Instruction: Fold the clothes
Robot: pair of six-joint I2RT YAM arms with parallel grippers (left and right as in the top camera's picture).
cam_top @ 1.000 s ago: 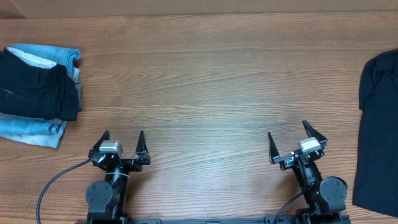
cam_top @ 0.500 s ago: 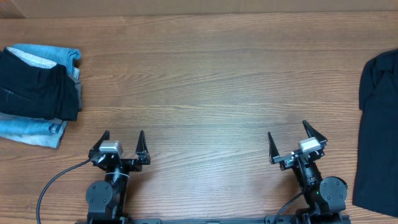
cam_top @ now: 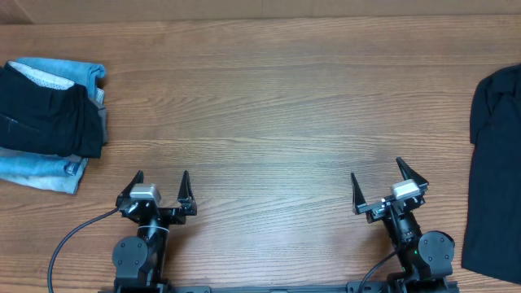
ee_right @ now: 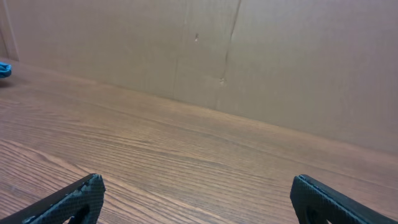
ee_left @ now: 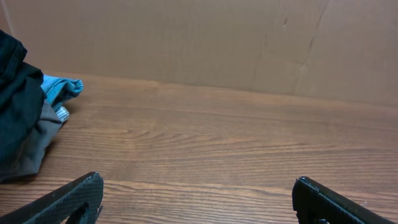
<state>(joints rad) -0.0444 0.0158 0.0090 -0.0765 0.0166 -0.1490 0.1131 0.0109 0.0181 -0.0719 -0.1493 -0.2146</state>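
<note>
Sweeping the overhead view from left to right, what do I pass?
Folded pile of light-blue denim and a dark garment → left pincer, open → right pincer, open → black T-shirt at the right edge.

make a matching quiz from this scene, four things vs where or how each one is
1. T-shirt
2. denim
3. dark folded garment
4. left claw

a. open, holding nothing
b. light blue, bottom layer, far left
c. far right, cut off by the frame
d. lying on top of the denim

Pairs: 1-c, 2-b, 3-d, 4-a
</note>
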